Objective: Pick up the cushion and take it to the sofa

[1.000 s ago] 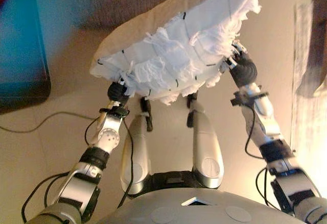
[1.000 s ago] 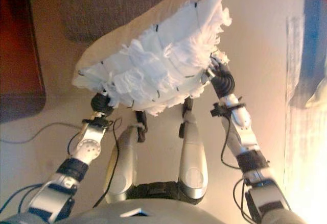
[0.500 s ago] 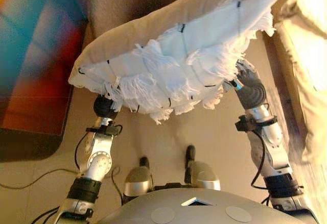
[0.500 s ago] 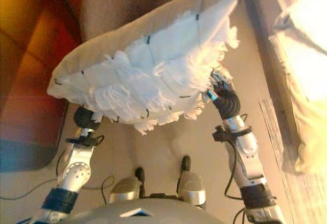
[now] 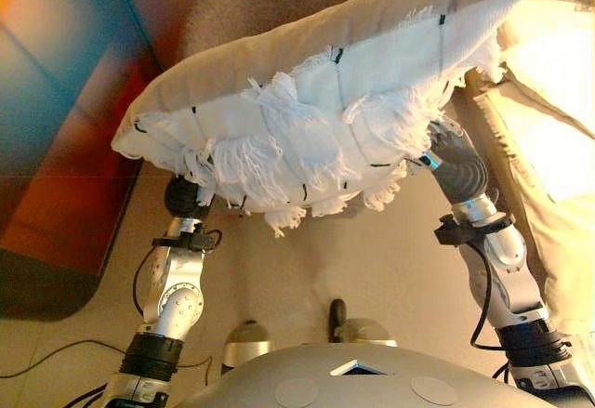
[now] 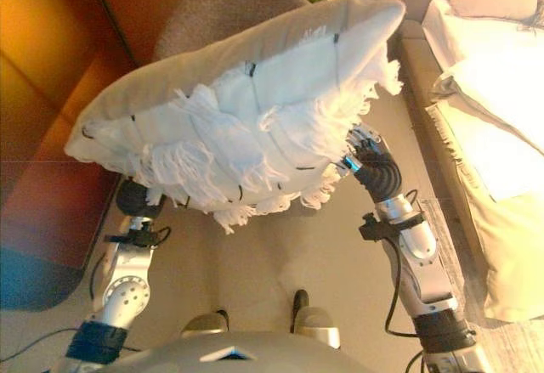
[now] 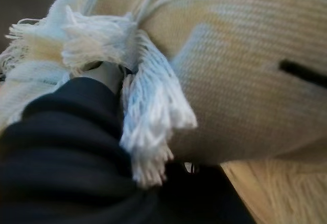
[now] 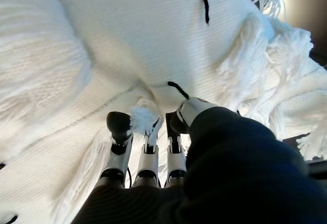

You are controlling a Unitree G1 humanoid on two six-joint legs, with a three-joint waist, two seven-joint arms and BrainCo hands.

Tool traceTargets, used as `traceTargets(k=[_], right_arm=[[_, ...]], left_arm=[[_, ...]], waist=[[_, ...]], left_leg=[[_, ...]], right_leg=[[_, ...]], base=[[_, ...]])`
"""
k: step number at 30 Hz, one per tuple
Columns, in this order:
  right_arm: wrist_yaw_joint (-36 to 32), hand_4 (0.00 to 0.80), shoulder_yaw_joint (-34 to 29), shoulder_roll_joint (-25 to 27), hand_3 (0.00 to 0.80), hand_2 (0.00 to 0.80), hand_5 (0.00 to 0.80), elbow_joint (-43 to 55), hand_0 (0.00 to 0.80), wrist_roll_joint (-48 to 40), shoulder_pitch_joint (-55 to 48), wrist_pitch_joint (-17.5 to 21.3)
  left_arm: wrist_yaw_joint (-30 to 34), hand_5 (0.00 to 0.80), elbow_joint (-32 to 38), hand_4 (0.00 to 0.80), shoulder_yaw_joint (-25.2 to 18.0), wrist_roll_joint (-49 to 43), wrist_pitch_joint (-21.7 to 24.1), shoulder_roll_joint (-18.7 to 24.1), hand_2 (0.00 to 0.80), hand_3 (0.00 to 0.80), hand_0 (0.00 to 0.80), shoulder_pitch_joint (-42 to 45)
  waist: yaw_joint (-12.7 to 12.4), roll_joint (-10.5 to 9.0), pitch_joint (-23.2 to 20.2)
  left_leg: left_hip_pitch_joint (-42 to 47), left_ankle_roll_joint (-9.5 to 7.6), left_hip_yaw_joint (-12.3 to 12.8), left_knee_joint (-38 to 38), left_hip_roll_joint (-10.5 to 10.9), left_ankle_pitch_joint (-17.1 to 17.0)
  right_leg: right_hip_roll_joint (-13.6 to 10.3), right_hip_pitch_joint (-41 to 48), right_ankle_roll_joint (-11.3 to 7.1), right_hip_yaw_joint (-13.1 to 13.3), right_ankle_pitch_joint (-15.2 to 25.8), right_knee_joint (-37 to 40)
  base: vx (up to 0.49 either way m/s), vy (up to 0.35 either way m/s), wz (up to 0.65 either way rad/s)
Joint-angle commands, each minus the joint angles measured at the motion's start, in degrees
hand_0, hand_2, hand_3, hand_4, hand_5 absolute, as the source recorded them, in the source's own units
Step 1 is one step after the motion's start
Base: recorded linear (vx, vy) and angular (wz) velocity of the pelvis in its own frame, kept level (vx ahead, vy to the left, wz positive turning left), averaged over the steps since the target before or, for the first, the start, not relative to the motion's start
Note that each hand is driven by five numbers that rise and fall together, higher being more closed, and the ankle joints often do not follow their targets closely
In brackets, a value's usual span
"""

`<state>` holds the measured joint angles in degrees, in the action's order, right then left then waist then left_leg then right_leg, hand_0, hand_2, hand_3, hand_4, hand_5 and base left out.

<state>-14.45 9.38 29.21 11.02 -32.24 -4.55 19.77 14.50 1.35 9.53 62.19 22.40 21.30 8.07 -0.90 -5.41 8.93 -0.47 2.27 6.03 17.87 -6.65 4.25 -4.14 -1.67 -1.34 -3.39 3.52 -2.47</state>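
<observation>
Cushion [image 5: 316,101] is up in the air, carried btwn both hands in front of the robot, well clear of the floor [image 5: 390,259]. It's big, white w/ tassel fringes and small black stitches on the underside, beige along the upper edge. It sits tilted: left end lower, right corner higher and pointing toward the sofa [image 6: 501,93].

Left hand [image 5: 183,196] is under the cushion's lower-left edge; only the dark ribbed cover shows, fingers buried in fringe, so can't tell if they curl or lie flat. Left wrist view gives the same: cover [image 7: 61,147] pressed against tassels, no fingers visible.

Right hand [image 8: 148,147] is under the right side of the cushion; in its wrist view the fingers [image 8: 118,127] run straight, side by side, dark tips pushing into the white fabric, not curled round it. From the head views the right hand [image 6: 370,165] grips the cushion at the fringe.

Edges/room: sofa w/ pale cover lies along the right, its near edge close to the right arm. A grey round chair [image 6: 225,12] stands ahead, partly hidden behind the cushion's top edge. Dark reddish panel [image 5: 65,148] runs down the left. Open strip of bare floor lies btwn the panel and the sofa, under the cushion.
</observation>
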Motion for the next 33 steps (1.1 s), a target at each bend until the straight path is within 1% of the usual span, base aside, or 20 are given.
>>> traceTargets(k=[1, 4, 6, 7, 9, 11, 13, 15, 16, 17, 18, 19, 21, 23, 24, 25, 26, 28, 32, 33], right_arm=[[-3.0, 0.8, 3.8, -0.1, 0.8, 0.8, 0.8, 6.4, 0.8, 1.2, 6.6, 4.7], [-1.5, 0.8, 4.9, -0.2, 0.8, 0.8, 0.8, 5.8, 0.8, 2.4, 8.1, 5.2], [-0.6, 0.8, 5.4, -0.3, 0.8, 0.8, 0.8, 5.0, 0.8, 2.9, 8.4, 5.4], [-0.6, 0.8, 5.7, -0.4, 0.8, 0.8, 0.8, 4.9, 0.8, 2.8, 8.3, 5.3], [-0.5, 0.8, 6.1, -0.5, 0.8, 0.8, 0.8, 5.6, 0.8, 3.3, 7.4, 4.6], [-0.5, 0.8, 6.5, -0.5, 0.8, 0.8, 0.8, 6.0, 0.8, 3.6, 6.7, 3.9], [-0.6, 0.8, 6.6, -0.4, 0.8, 0.8, 0.8, 5.9, 0.8, 3.4, 6.6, 3.8], [-0.9, 0.8, 6.5, -0.2, 0.8, 0.8, 0.8, 5.5, 0.8, 2.6, 6.7, 4.5], [-0.7, 0.8, 6.5, 0.0, 0.8, 0.8, 0.8, 5.4, 0.8, 2.5, 6.9, 4.9], [-0.3, 0.8, 6.4, 0.6, 0.8, 0.8, 0.8, 5.4, 0.8, 2.0, 7.5, 5.0], [-0.1, 0.8, 6.3, 0.6, 0.8, 0.8, 0.8, 5.5, 0.8, 2.0, 7.6, 5.0], [-0.1, 0.8, 5.8, 0.6, 0.8, 0.8, 0.8, 5.2, 0.8, 1.2, 7.4, 5.3], [-0.2, 0.8, 5.0, -0.1, 0.8, 0.8, 0.8, 5.3, 0.8, 0.3, 6.3, 4.5], [0.1, 0.8, 4.9, -1.6, 0.8, 0.8, 0.8, 5.7, 0.8, 1.0, 5.2, 3.9], [0.1, 0.8, 4.7, -1.9, 0.8, 0.8, 0.8, 6.0, 0.8, 1.4, 4.9, 3.8], [0.8, 0.8, 4.8, -2.7, 0.8, 0.8, 0.8, 6.6, 0.8, 3.0, 3.7, 4.2], [1.6, 0.8, 5.2, -3.0, 0.8, 0.8, 0.8, 6.6, 0.8, 3.7, 3.9, 4.0], [2.3, 0.8, 5.3, -3.4, 0.8, 0.8, 0.8, 5.9, 0.8, 3.6, 4.2, 3.7], [2.5, 0.8, 4.4, -4.1, 0.8, 0.8, 0.8, 4.7, 0.8, 3.8, 4.5, 3.5], [2.7, 0.8, 4.5, -4.2, 0.8, 0.8, 0.8, 4.4, 0.8, 3.8, 4.3, 4.4]], left_arm=[[4.2, 0.8, 10.3, 0.8, 3.4, -1.1, 2.5, -1.8, 0.8, 0.8, 0.8, -6.4], [3.6, 0.8, 10.1, 0.8, 3.9, -1.0, 4.0, -2.0, 0.8, 0.8, 0.8, -7.3], [3.0, 0.8, 9.8, 0.8, 4.7, -1.5, 4.7, -2.3, 0.8, 0.8, 0.8, -7.5], [2.8, 0.8, 9.7, 0.8, 5.2, -1.6, 5.2, -2.2, 0.8, 0.8, 0.8, -7.4], [2.7, 0.8, 9.8, 0.8, 5.5, -1.5, 5.5, -2.5, 0.8, 0.8, 0.8, -6.2], [2.8, 0.8, 10.1, 0.8, 5.7, -1.5, 5.9, -2.7, 0.8, 0.8, 0.8, -5.1], [3.0, 0.8, 10.1, 0.8, 5.7, -1.2, 6.1, -2.8, 0.8, 0.8, 0.8, -4.8], [3.9, 0.8, 9.2, 0.8, 6.1, -0.9, 6.8, -3.2, 0.8, 0.8, 0.8, -5.5], [4.2, 0.8, 8.8, 0.8, 6.3, -1.0, 7.0, -3.2, 0.8, 0.8, 0.8, -6.0], [3.7, 0.8, 8.9, 0.8, 6.4, -1.1, 6.9, -2.9, 0.8, 0.8, 0.8, -7.1], [3.2, 0.8, 9.2, 0.8, 6.4, -1.1, 6.5, -2.7, 0.8, 0.8, 0.8, -7.5], [2.2, 0.8, 9.1, 0.8, 6.4, -1.1, 5.6, -2.3, 0.8, 0.8, 0.8, -8.2], [2.7, 0.8, 8.4, 0.8, 6.2, -1.2, 4.3, -2.4, 0.8, 0.8, 0.8, -8.2], [2.9, 0.8, 9.4, 0.8, 5.7, -3.5, 3.2, -2.1, 0.8, 0.8, 0.8, -6.9], [3.0, 0.8, 9.9, 0.8, 5.4, -3.4, 2.9, -1.8, 0.8, 0.8, 0.8, -6.3], [3.2, 0.8, 10.5, 0.8, 4.7, -2.6, 2.0, -1.0, 0.8, 0.8, 0.8, -5.4], [3.3, 0.8, 10.2, 0.8, 3.8, -2.5, 1.1, -1.0, 0.8, 0.8, 0.8, -5.3], [3.8, 0.8, 8.9, 0.8, 3.1, -1.7, 0.3, -0.5, 0.8, 0.8, 0.8, -6.5], [5.5, 0.8, 8.6, 0.8, 1.9, -2.0, -1.2, -0.6, 0.8, 0.8, 0.8, -7.2], [5.2, 0.8, 8.8, 0.8, 2.4, -2.1, -1.0, -0.6, 0.8, 0.8, 0.8, -7.1]], waist=[[-0.1, 0.26, 0.8], [-1.1, 2.31, 1.6], [-1.7, 3.63, 1.4], [-2.3, 4.25, 1.2], [-2.9, 4.67, 1.0], [-3.7, 5.06, 0.9], [-3.8, 5.02, 1.0], [-4.1, 5.22, 1.8], [-4.1, 5.04, 2.0], [-3.8, 4.63, 1.9], [-3.6, 4.51, 1.9], [-3.4, 4.16, 1.4], [-3.6, 2.81, 0.1], [-4.6, 1.22, -1.7], [-4.8, 0.96, -2.1], [-5.2, 0.48, -2.9], [-5.2, 0.5, -3.4], [-4.3, 0.86, -3.6], [-3.5, 1.82, -2.5], [-2.8, 2.21, -1.9]], left_leg=[[-9.9, -1.31, -0.8, 8.0, 3.6, -6.7], [-11.2, -0.3, -0.7, -1.9, 5.8, -10.4], [-11.1, 0.32, -0.6, -12.6, 6.4, -13.7], [-11.5, 0.85, -1.3, -17.0, 6.7, -16.0], [-12.1, 1.4, -2.8, -20.8, 6.5, -18.1], [-14.0, 2.11, -4.9, -22.9, 5.2, -18.8], [-15.0, 2.39, -5.8, -22.9, 4.7, -18.8], [-15.8, 3.08, -6.8, -22.9, 2.2, -19.5], [-15.6, 3.01, -6.7, -22.7, 1.7, -19.1], [-14.7, 2.2, -5.0, -22.3, 1.5, -15.8], [-14.4, 2.15, -3.7, -21.8, 1.4, -15.4], [-13.9, 1.61, -2.4, -21.1, 1.5, -14.8], [-13.7, 0.1, -2.3, -17.5, 3.2, -13.4], [-12.7, -2.32, -3.3, -15.4, 6.1, -10.9], [-12.6, -2.94, -3.2, -14.8, 6.7, -10.3], [-11.9, -4.01, -3.6, -14.4, 8.1, -9.5], [-11.0, -4.64, -3.5, -14.4, 8.6, -8.8], [-9.5, -4.82, -3.7, -15.0, 9.2, -8.6], [-5.5, -4.12, -2.7, -15.5, 9.3, -7.6], [-3.7, -3.91, -3.2, -15.7, 9.0, -7.1]], right_leg=[[4.2, 8.1, 2.43, -0.9, -5.2, 0.4], [6.5, 8.8, 2.34, 0.4, -7.4, -0.9], [7.9, 10.8, 2.17, 0.9, -8.7, -0.9], [8.7, 11.9, 2.23, 1.2, -9.7, -1.3], [9.6, 13.0, 2.58, 2.3, -11.5, -2.7], [10.3, 13.2, 3.35, 2.8, -14.3, -5.6], [10.3, 13.0, 3.54, 2.7, -15.8, -7.4], [9.8, 12.4, 3.48, 1.9, -19.8, -12.5], [9.3, 12.3, 3.22, 1.5, -20.5, -13.7], [7.7, 11.7, 2.3, 0.5, -20.4, -15.7], [7.1, 11.6, 1.98, 0.1, -20.6, -16.5], [5.4, 12.4, 0.68, -0.6, -19.8, -19.6], [3.2, 13.9, -1.52, -0.9, -16.1, -22.1], [0.9, 15.3, -4.68, -1.5, -9.2, -25.5], [0.5, 15.0, -5.24, -1.5, -7.4, -27.5], [-0.2, 14.2, -6.25, -1.1, -2.9, -29.9], [0.1, 12.3, -6.36, -0.5, -1.0, -30.2], [2.2, 8.7, -6.02, 0.4, -2.2, -27.3], [0.9, 3.3, -4.62, -6.7, -4.1, -16.7], [1.1, 1.3, -3.71, -6.9, -4.2, -12.6]], base=[[0.091, 0.02, 0.03], [0.188, 0.05, -0.42], [0.378, 0.102, -0.36], [0.421, 0.082, 0.69], [0.475, 0.085, 0.47], [0.556, 0.12, 0.18], [0.439, 0.119, -0.04], [0.677, 0.225, -0.29], [0.705, 0.282, -0.39], [0.555, 0.243, -0.43], [0.728, 0.32, -0.45], [0.781, 0.306, -0.37], [0.779, 0.276, -0.18], [0.706, 0.22, -0.09], [0.664, 0.185, 0.03], [0.574, 0.158, 0.12], [0.61, 0.162, 0.13], [0.416, 0.108, 0.15], [0.273, 0.033, 0.21], [0.268, -0.036, 0.07]])
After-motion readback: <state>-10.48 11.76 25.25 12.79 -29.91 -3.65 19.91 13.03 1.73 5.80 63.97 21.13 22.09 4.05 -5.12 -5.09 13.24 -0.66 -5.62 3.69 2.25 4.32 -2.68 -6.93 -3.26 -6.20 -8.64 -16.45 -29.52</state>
